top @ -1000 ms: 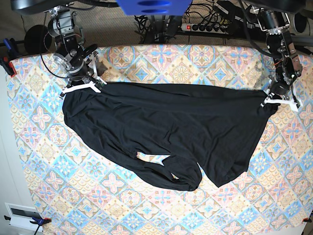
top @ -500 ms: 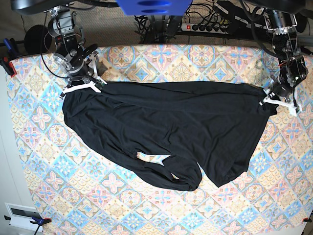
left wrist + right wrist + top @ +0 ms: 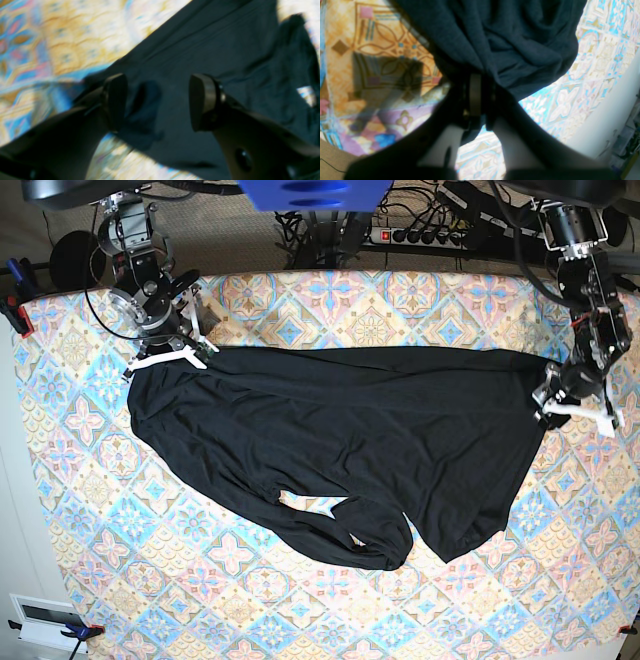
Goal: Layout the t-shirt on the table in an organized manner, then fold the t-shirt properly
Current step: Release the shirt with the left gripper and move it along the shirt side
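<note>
Black t-shirt [image 3: 340,445] spreads across the tiled desk [image 3: 90,480] between both tools. Right tool [image 3: 475,93] pinches its bunched soft corner; left tool [image 3: 157,100], spread wide, hovers over smooth fabric.

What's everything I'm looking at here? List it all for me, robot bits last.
t-shirt: one, black, spread across the middle of the table, lower edge bunched.
table: one, pastel blue, pink and cream tile pattern, under everything.
power strip: one, black, behind the far edge among cables.
clamps: a few, red and black, on the table edges.
right gripper: one, black, shut on the t-shirt corner.
left gripper: one, black, open above the t-shirt's other end.
</note>
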